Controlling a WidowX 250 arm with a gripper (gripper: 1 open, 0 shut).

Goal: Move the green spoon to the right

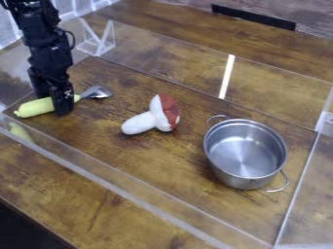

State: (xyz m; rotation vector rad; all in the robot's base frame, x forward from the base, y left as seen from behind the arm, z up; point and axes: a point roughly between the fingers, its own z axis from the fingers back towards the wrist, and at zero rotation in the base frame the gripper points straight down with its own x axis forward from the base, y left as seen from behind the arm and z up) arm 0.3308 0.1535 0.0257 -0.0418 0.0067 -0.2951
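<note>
The green spoon point(35, 107) lies flat on the wooden table at the far left. Its yellow-green end points left and a greyish end point(96, 94) sticks out to the right. My gripper point(57, 104) hangs from the black arm, pointing straight down onto the middle of the spoon. Its fingers stand open on either side of the spoon, down at table level, and hide the spoon's middle. The spoon rests on the table.
A white-and-red mushroom toy point(147, 117) lies in the middle. A steel pot point(246, 153) stands to the right. A clear plastic wall point(156, 199) runs along the front edge and another clear panel point(229, 76) stands at the back.
</note>
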